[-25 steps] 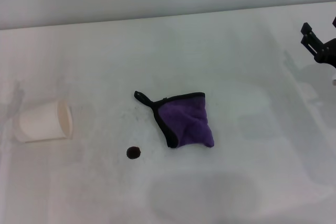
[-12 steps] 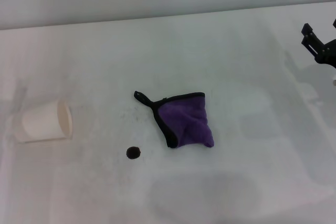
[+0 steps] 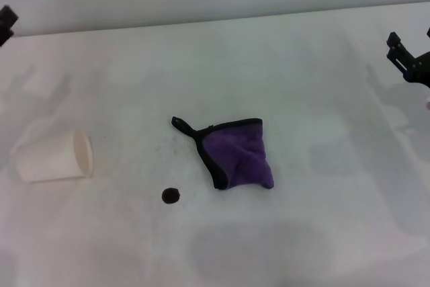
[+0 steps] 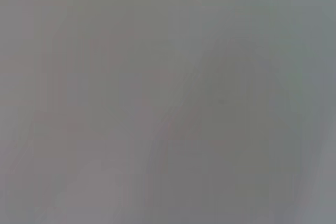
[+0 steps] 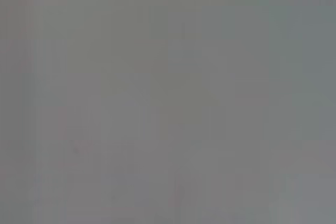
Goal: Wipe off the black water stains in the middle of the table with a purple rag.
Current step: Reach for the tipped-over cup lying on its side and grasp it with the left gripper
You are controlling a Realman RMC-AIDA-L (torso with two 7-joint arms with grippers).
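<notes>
Purple and soft, the small rag [image 3: 240, 156] with black trimmed edges lies crumpled near the middle of the broad white matte table [image 3: 282, 65], and a thin black loop [image 3: 179, 123] sticks out from its far left corner. Nothing touches the cloth. Just in front of it and a little to the left sits the black water stain [image 3: 170, 195], one small round dark blot, much smaller than the rag and apart from it. Some faint grey specks mark the surface between the blot and the loop.

Far to the left a white paper cup [image 3: 53, 156] lies on its side, with its open mouth turned toward the rag but well apart from it.

At the right edge of the head view the black right gripper [image 3: 403, 52] hangs above the table, far from the rag and from the stain. Its dark fingers look spread a little and nothing is between them, so it is released and holds nothing. At the far left corner only a small black piece of the left gripper [image 3: 7, 23] shows. I cannot tell whether that one is spread or closed, and it touches nothing that I can see.

Both wrist views show only a plain grey blur, with nothing to recognise in them.
</notes>
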